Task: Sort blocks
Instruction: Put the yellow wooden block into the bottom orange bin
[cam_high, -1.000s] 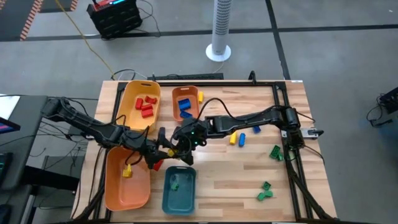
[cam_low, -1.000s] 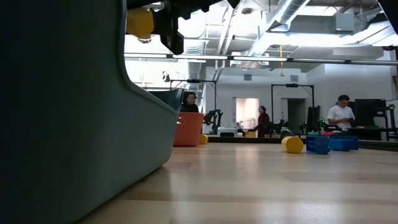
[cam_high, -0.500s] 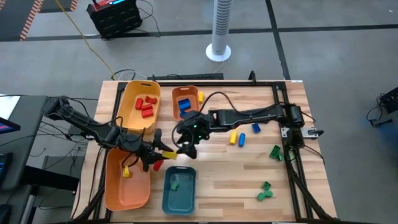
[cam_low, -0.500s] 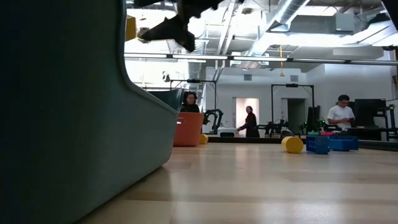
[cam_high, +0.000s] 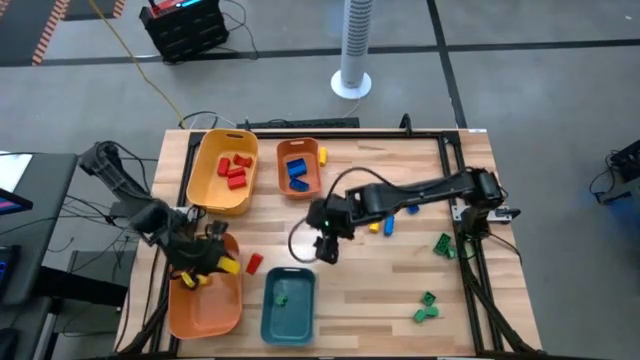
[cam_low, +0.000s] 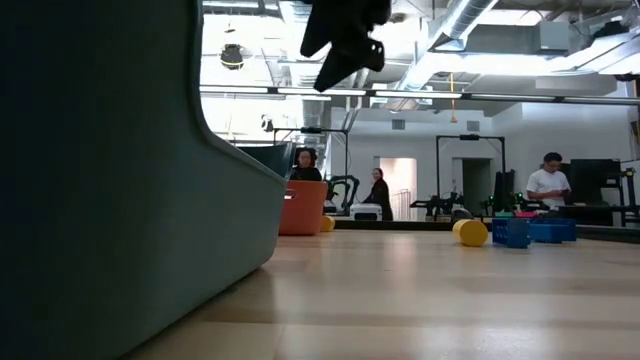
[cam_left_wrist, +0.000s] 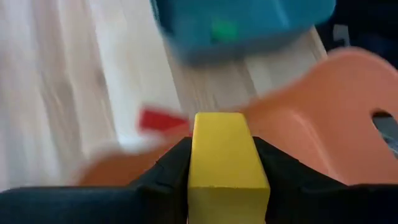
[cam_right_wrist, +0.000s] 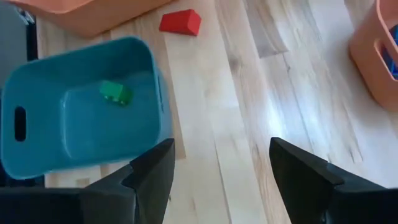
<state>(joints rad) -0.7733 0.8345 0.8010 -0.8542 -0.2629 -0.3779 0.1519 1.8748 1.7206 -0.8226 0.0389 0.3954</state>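
While sorting is partly done, the high view shows the teal tray (cam_high: 288, 305) as landmark. To its left, over the large orange tray (cam_high: 205, 305), hangs the left gripper (cam_high: 208, 262), clamped on a yellow block (cam_high: 228, 265). A red block (cam_high: 254, 263) lies loose on the table just up-left of the teal tray. Above and right of the tray, the right gripper (cam_high: 326, 247) hovers over bare wood. Already sorted: one green block (cam_high: 283, 297) in the teal tray, red blocks in the yellow tray (cam_high: 224, 170), blue ones in the small orange tray (cam_high: 298, 167). Left to do: yellow and blue blocks (cam_high: 381, 222) right of the right gripper, and green blocks (cam_high: 426, 306) well right of the teal tray.

Low view: teal tray wall fills the near left; a dark gripper hangs high above the table.

Left wrist view: fingers (cam_left_wrist: 171, 163) grip the yellow block on both sides.

Right wrist view: fingers (cam_right_wrist: 152, 171) stand apart, nothing between them; teal tray with green block beyond.

Judgement: roughly half remains.
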